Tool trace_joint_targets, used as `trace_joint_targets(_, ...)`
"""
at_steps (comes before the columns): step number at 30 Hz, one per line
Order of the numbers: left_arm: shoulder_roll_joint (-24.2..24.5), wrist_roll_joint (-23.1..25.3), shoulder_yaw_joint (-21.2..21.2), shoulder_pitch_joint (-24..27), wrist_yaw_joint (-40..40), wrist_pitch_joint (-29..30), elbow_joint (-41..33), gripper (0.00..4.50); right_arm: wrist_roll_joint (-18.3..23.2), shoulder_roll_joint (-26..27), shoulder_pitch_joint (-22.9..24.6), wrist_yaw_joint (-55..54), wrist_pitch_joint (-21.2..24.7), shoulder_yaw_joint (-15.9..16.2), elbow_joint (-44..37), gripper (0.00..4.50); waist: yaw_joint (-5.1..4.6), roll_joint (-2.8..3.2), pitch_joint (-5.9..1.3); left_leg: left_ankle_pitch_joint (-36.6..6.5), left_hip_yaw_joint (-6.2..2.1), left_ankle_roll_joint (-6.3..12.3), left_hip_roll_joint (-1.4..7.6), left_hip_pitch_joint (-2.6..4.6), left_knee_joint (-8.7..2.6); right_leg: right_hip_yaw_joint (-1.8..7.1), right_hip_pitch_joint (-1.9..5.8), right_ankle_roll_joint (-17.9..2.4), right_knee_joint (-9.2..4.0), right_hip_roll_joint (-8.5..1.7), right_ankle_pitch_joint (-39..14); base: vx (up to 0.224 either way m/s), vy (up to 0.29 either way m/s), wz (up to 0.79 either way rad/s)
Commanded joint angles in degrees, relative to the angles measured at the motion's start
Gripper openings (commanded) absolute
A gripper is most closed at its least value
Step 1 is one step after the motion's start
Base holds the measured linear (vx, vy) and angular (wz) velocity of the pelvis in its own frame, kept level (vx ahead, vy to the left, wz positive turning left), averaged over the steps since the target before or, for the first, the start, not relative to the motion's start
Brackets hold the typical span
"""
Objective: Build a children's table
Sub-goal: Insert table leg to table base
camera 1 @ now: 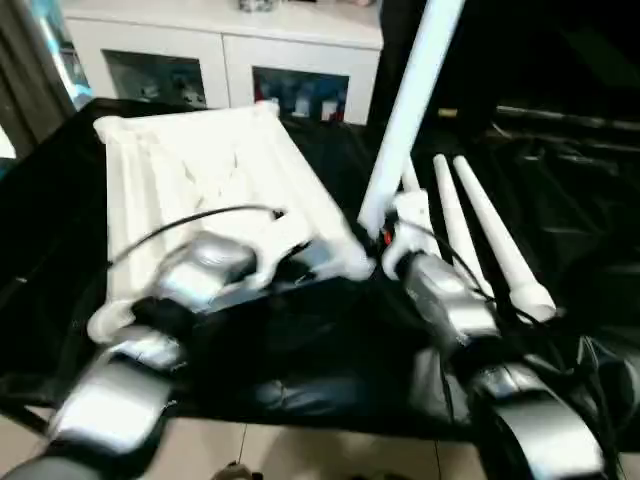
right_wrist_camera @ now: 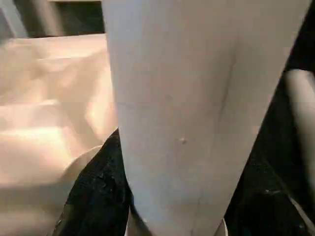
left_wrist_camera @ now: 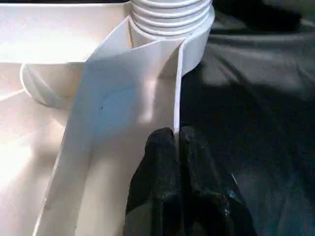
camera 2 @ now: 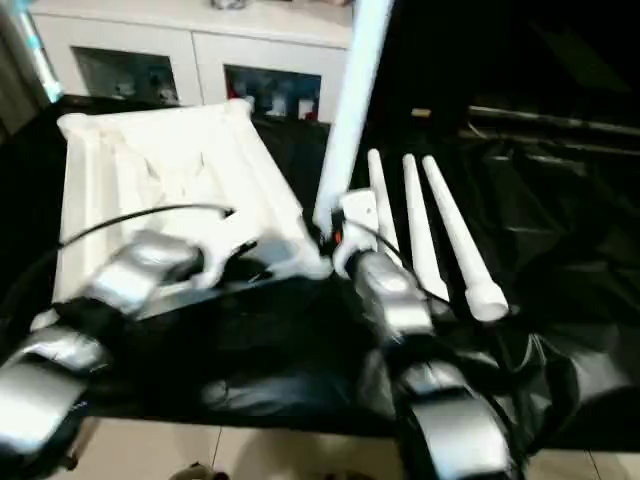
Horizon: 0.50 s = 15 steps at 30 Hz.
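The children's table top [camera 1: 200,170] lies upside down on a black cloth, its ribbed underside facing up. One white leg [camera 1: 405,110] stands nearly upright at the top's near right corner, leaning slightly right. Its ribbed lower end [left_wrist_camera: 170,14] meets the round corner socket [left_wrist_camera: 197,46]. My right gripper [camera 1: 385,240] is shut on this leg low down, with black fingers [right_wrist_camera: 96,187] on both sides of it. My left gripper [left_wrist_camera: 176,142] is shut on the thin rim wall of the table top, just beside that corner. Three more legs [camera 2: 455,240] lie side by side to the right.
The black cloth [camera 1: 330,360] covers the work surface and ends near me, above pale floor tiles [camera 1: 300,455]. A white cabinet [camera 1: 230,50] with glass doors stands behind. A black cable [camera 1: 190,220] loops over my left forearm across the table top.
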Motion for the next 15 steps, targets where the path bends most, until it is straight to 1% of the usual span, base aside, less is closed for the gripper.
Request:
trace_joint_targets(1, -0.66, 0.44, 2.76, -2.94, 6.76, 1.27, -0.26, 0.00, -2.19, 1.75, 3.69, -3.06, 5.38, 1.17, 7.49, 1.91, -0.72, 1.09, -2.24, -43.92, -3.21, -6.23, 3.85, 3.17, -5.98, 1.73, -0.60, -6.96, -5.58, -5.42, -29.47, 0.000, 0.000, 0.00)
trace_joint_targets(2, -1.14, 0.53, 2.80, -3.06, 7.48, 1.58, -0.02, 0.00, -2.45, 2.30, 3.45, -3.60, 5.39, 1.28, 7.81, 1.91, -0.75, 0.98, -2.19, -43.97, -3.25, -6.11, 3.87, 3.07, -6.10, 1.72, -0.54, -6.83, -5.66, -5.48, -29.41, 0.000, 0.000, 0.00)
trace_joint_targets(3, -1.64, 0.81, 2.73, -3.12, 8.33, 1.91, 0.13, 0.00, -2.35, 3.00, 3.17, -3.81, 5.63, 1.15, 8.16, 1.91, -0.83, 0.93, -1.94, -45.09, -3.33, -5.97, 3.81, 3.02, -6.27, 1.58, -0.68, -6.09, -5.90, -5.51, -30.82, 0.000, 0.000, 0.00)
trace_joint_targets(4, -1.83, 1.00, 2.67, -3.04, 8.72, 2.30, -0.02, 0.00, -2.37, 3.27, 3.11, -4.09, 5.64, 1.19, 8.29, 1.91, -0.91, 0.54, -1.83, -45.53, -3.26, -5.80, 3.75, 3.19, -6.23, 1.41, -0.86, -5.72, -6.13, -5.46, -31.78, 0.000, 0.000, 0.00)
trace_joint_targets(5, -2.00, 1.15, 2.63, -2.96, 9.05, 2.69, -0.20, 0.00, -2.53, 3.49, 3.07, -4.33, 5.56, 1.36, 8.38, 1.91, -0.82, 0.81, -1.83, -46.37, -3.32, -5.68, 3.66, 3.52, -6.15, 1.17, -0.96, -5.13, -6.35, -5.50, -32.88, 0.000, 0.000, 0.00)
trace_joint_targets(6, -2.25, 1.25, 2.64, -2.86, 9.44, 3.14, -0.52, 0.00, -3.01, 3.70, 3.06, -4.39, 5.35, 1.85, 8.37, 1.91, -0.91, 0.78, -1.70, -47.15, -3.34, -5.53, 3.66, 3.58, -6.29, 0.78, -0.95, -4.58, -6.56, -5.43, -33.71, 0.000, 0.000, 0.00)
trace_joint_targets(7, -2.42, 1.30, 2.72, -2.89, 9.73, 3.44, -0.50, 0.00, -3.11, 3.91, 2.89, -4.70, 5.31, 1.70, 8.67, 1.91, -0.91, 0.84, -1.63, -47.70, -3.30, -5.50, 3.65, 3.61, -6.47, 0.41, -0.81, -4.24, -6.66, -5.24, -33.87, 0.000, 0.000, 0.00)
trace_joint_targets(8, -2.48, 1.31, 2.75, -2.89, 9.84, 3.60, -0.53, 0.00, -3.14, 4.02, 2.83, -4.86, 5.29, 1.61, 8.80, 1.91, -0.85, 1.06, -1.57, -48.64, -3.21, -5.53, 3.76, 3.65, -6.87, -0.14, -0.57, -4.07, -6.56, -5.00, -33.38, 0.000, 0.000, 0.00)
trace_joint_targets(9, -2.63, 1.33, 2.84, -3.00, 10.29, 3.98, -0.37, 0.00, -3.19, 4.31, 2.52, -5.35, 5.13, 1.25, 9.34, 1.91, -0.45, 1.48, -1.36, -52.49, -2.60, -6.25, 4.94, 1.21, -10.61, -0.95, 2.23, -4.82, -2.43, -3.49, -26.58, 0.000, 0.000, 0.00)
trace_joint_targets(10, -2.66, 1.32, 2.86, -3.05, 10.43, 4.06, -0.28, 0.00, -3.19, 4.39, 2.41, -5.49, 5.07, 1.11, 9.51, 1.91, 0.09, 1.46, -1.46, -53.40, -1.72, -6.20, 5.38, -0.03, -12.41, -0.75, 3.49, -5.46, 0.74, -2.66, -21.98, -0.060, 0.000, -0.03)
trace_joint_targets(11, -2.68, 1.29, 2.91, -3.17, 10.70, 4.17, -0.03, 0.00, -3.01, 4.59, 2.14, -5.82, 5.02, 0.67, 9.86, 1.91, 2.48, 1.31, -1.72, -53.71, 1.36, -5.93, 5.63, -1.87, -15.58, -0.25, 4.67, -5.45, 6.94, -1.35, -13.02, -0.051, -0.076, 0.21)
trace_joint_targets(12, -2.63, 1.29, 3.02, -3.19, 10.82, 4.29, 0.07, 0.00, -3.05, 4.81, 1.92, -6.24, 5.03, 0.16, 10.11, 1.91, 3.49, 0.38, -1.96, -48.88, 2.83, -5.44, 4.75, -0.37, -14.93, 1.41, 3.11, -5.20, 5.92, -1.57, -16.01, -0.051, -0.076, 0.21)
trace_joint_targets(13, -2.53, 1.29, 3.11, -3.18, 10.80, 4.35, 0.08, 0.00, -3.21, 4.91, 1.75, -6.45, 5.02, -0.10, 10.27, 1.91, 3.04, -3.61, -1.93, -32.60, 1.47, -3.70, 1.73, 8.33, 0.22, 4.70, -6.72, -3.36, -7.73, -8.83, -43.69, 0.107, -0.144, 0.24)
trace_joint_targets(14, -2.45, 1.31, 3.16, -3.16, 10.60, 4.36, 0.00, 0.00, -3.32, 4.90, 1.62, -6.49, 5.04, -0.21, 10.36, 1.91, 3.06, -2.66, -1.95, -24.07, 0.02, -1.27, 1.85, 7.71, 3.28, 6.48, -5.92, -3.37, -9.86, -11.79, -51.54, 0.184, -0.066, -0.34)
trace_joint_targets(15, -2.33, 1.34, 3.22, -3.11, 10.15, 4.33, -0.17, 0.00, -3.41, 4.83, 1.42, -6.45, 5.12, -0.33, 10.49, 1.91, 4.51, -0.68, -2.48, -5.88, -3.60, -1.39, 3.05, -1.57, -3.00, 5.01, 4.03, -5.23, -4.31, -9.93, -36.51, 0.184, -0.066, -0.34)
